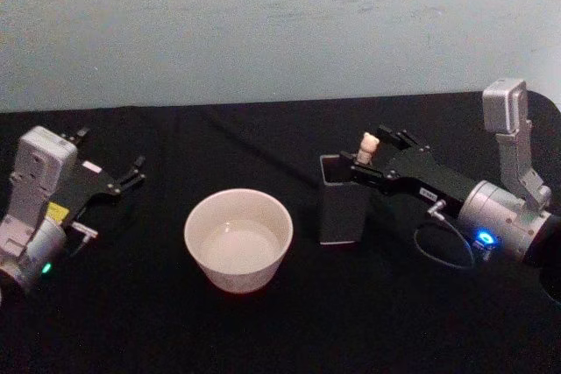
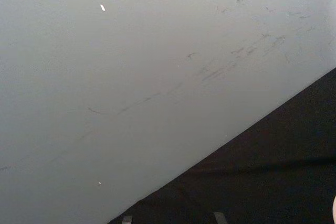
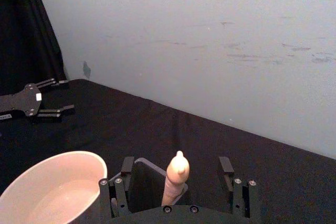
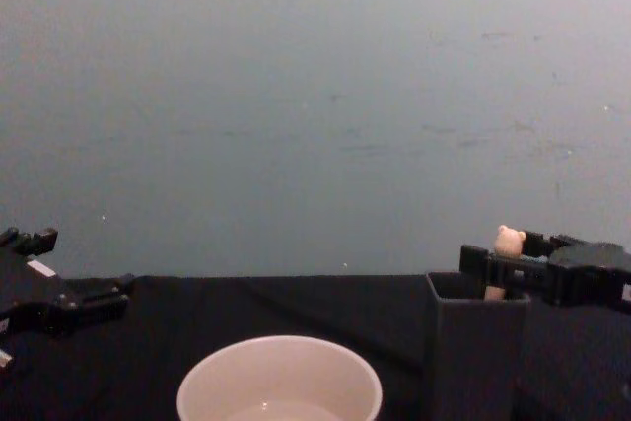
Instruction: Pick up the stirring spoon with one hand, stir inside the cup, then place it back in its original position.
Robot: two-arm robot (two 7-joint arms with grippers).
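Observation:
The stirring spoon (image 1: 368,144) stands upright in the dark grey square holder (image 1: 341,203), its cream bear-head handle (image 4: 510,240) poking above the rim. My right gripper (image 1: 372,155) is open, with one finger on each side of the handle (image 3: 176,178) and a gap on both sides. The right finger (image 3: 226,167) and the other finger (image 3: 126,167) sit level with the holder's top (image 3: 144,174). The cream-white cup (image 1: 238,238) stands just left of the holder and holds a little liquid. My left gripper (image 1: 134,172) rests open at the far left.
Black cloth covers the table (image 1: 280,330), and a pale wall (image 1: 280,24) rises behind it. A dark cable loop (image 1: 443,247) hangs under the right wrist. The cup (image 4: 279,382) and holder (image 4: 471,342) stand close together.

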